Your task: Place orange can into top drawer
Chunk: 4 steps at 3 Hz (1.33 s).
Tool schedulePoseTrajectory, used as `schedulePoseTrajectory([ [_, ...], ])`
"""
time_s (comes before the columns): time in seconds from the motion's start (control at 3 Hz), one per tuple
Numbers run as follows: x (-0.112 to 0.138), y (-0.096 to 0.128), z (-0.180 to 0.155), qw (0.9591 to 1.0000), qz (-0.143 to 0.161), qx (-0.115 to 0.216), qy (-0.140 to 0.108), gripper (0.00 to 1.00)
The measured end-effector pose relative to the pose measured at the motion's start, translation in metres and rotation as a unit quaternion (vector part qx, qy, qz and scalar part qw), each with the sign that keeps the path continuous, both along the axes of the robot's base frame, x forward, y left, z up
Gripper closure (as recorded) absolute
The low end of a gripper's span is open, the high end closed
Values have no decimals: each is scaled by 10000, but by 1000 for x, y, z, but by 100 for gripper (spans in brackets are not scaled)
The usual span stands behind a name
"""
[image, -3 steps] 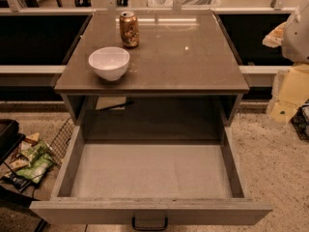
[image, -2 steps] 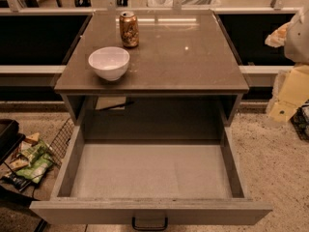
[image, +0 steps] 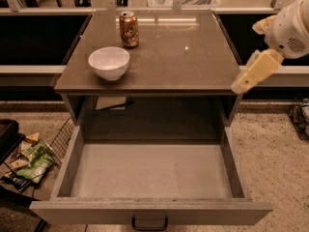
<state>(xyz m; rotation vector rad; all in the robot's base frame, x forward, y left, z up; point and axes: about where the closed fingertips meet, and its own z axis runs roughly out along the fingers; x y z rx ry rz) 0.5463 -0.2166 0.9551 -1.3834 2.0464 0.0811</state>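
Seeing hand [image: 256,71] off the desk's [image: 193,57] right edge, fully open; finding orange can [image: 129,29] upright on desk behind white bowl [image: 109,63], top drawer [image: 149,170] open below; risks clipping white bowl or toppling orange can on a careless reach.

One can [image: 129,29], one bowl [image: 109,62], one table [image: 193,62], one open drawer [image: 149,211]. One wire basket [image: 63,139] at the near left holds several packets [image: 36,161]. One gripper [image: 241,86] hangs right of the table.
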Motion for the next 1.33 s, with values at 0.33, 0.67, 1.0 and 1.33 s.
schedulePoseTrajectory([
  [0.33, 74, 8, 9, 9903, -246, 1113, -791, 0],
  [0.67, 111, 17, 19, 9755, -378, 1765, -1261, 0],
  [1.0, 111, 17, 19, 9754, -377, 1766, -1261, 0],
  [1.33, 151, 37, 6, 9697, -359, 2122, -1157, 0],
])
